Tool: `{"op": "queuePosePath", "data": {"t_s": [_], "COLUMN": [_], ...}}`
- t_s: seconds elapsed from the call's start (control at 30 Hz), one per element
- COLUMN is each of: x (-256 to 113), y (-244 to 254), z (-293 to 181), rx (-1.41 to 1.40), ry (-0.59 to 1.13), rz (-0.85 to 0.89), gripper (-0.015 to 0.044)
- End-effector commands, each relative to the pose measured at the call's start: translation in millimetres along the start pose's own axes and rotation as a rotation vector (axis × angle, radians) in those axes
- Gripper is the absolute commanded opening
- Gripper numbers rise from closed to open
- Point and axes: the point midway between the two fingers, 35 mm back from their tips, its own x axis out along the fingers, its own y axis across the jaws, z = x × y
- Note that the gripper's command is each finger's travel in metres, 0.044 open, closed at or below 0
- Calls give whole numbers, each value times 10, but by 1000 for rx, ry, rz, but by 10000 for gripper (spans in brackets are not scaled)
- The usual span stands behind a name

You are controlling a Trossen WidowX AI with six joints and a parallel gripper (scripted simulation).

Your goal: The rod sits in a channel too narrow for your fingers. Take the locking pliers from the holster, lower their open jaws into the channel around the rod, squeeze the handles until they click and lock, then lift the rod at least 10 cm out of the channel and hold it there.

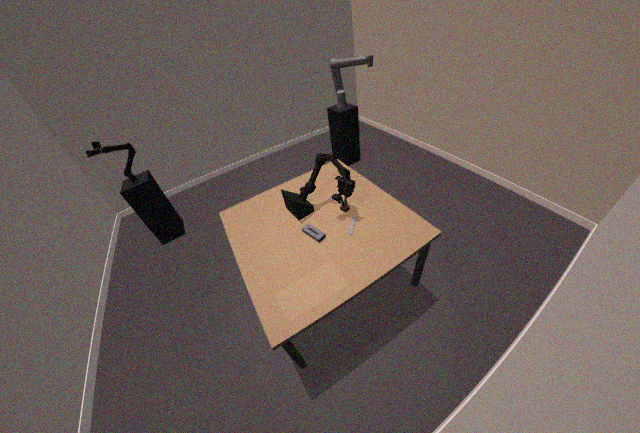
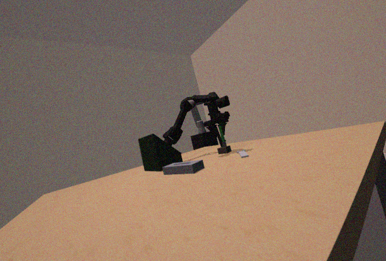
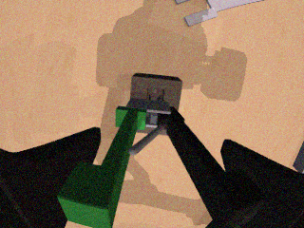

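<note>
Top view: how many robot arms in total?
3: a black arm mounted on the wooden table, a black arm on the left black pedestal, a grey arm on the far black pedestal.

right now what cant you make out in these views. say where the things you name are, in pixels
- rod: top and exterior views show the channel block (image 1: 308,229) (image 2: 179,169), but its slot is too small and grainy
- plier jaws: sunk in the holster (image 3: 174,90), wrist view
- pale flat piece (image 3: 233,4): cut off by the wrist view's top edge
</note>
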Motion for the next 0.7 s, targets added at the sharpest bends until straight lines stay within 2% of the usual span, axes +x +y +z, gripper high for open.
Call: {"op": "queuePosePath", "data": {"t_s": [0.0, 0.67], "x": [1, 1], "y": [-7, -7], "z": [0, 0], "rx": [2, 2], "ry": [-2, -2], "rz": [-5, -5], "gripper": [401, 375]}}
